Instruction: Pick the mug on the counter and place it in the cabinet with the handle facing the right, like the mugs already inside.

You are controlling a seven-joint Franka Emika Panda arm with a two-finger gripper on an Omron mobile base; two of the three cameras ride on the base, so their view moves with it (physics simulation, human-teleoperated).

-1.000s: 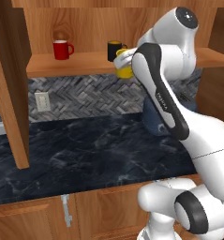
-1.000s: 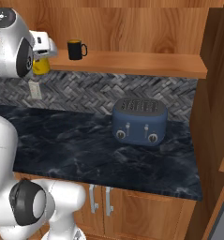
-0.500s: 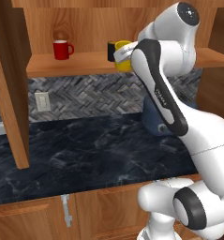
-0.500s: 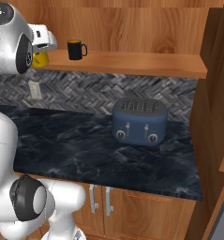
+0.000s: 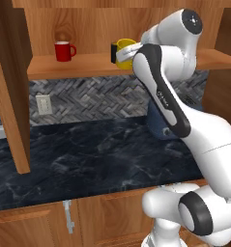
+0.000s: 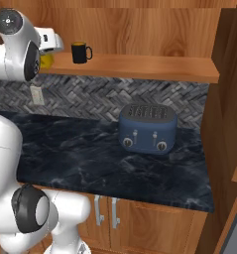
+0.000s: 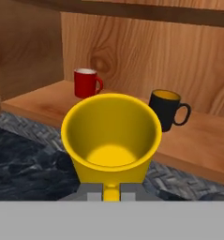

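Observation:
The yellow mug (image 7: pixel 111 140) is tipped with its open mouth facing the camera, and my gripper (image 7: pixel 111 193) is shut on it at the handle (image 7: pixel 111 191). It hangs in front of the cabinet shelf (image 7: pixel 202 140), above the counter (image 5: pixel 88 159). The mug (image 5: pixel 122 52) sits at shelf height, just in front of the black mug (image 5: pixel 113 52). On the shelf stand the red mug (image 7: pixel 86 83) at the left and the black mug (image 7: pixel 167 108) at the right, both with handles to the right. From the right, the yellow mug (image 6: pixel 45 60) peeks out behind the arm.
A blue toaster (image 6: pixel 147 128) stands on the counter (image 6: pixel 90 158) at the right, against the herringbone backsplash. The cabinet's thick side panel (image 5: pixel 10 96) comes down at the left. The shelf (image 6: pixel 154 67) runs bare to the right of the black mug (image 6: pixel 80 52).
The arm has lifted the yellow mug from below the shelf edge up to shelf height, a little closer to the black mug. The red and black mugs have not moved.

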